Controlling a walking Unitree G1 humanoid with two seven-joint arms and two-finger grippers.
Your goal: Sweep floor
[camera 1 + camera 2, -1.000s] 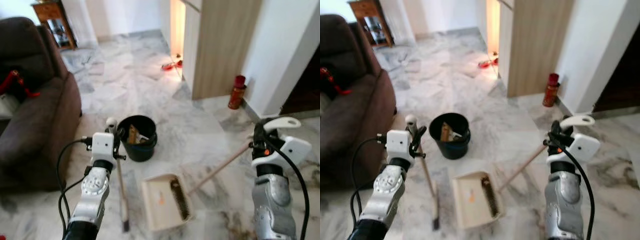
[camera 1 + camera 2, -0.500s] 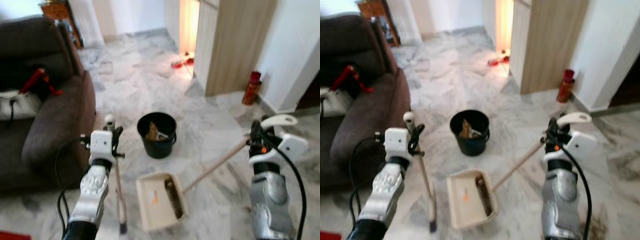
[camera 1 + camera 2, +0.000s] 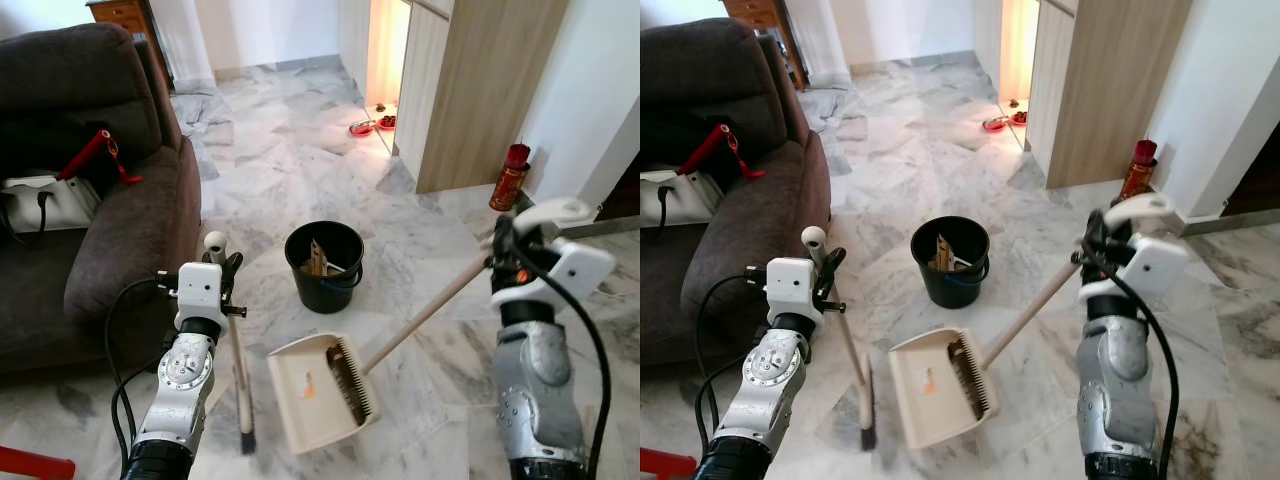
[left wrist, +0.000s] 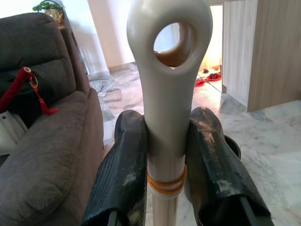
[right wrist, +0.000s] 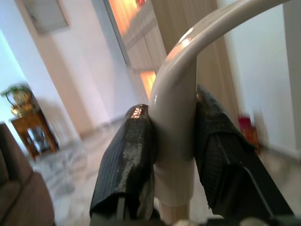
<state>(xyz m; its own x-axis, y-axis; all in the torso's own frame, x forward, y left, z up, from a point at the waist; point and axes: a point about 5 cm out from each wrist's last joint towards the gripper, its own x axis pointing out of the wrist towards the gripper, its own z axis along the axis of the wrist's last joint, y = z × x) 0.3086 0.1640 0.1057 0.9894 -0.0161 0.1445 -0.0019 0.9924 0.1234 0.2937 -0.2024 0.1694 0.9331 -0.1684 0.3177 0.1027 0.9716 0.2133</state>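
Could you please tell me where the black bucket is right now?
In the left eye view the black bucket stands on the marble floor ahead, centre, just beyond the dustpan and right of the brown sofa.

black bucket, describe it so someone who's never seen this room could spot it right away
Start at the dark brown sofa on the robot's left, then look across the marble floor toward the wooden cabinet. Between them stands the black bucket, just beyond the cream dustpan. It is the only round, dark, open container, with scraps inside.
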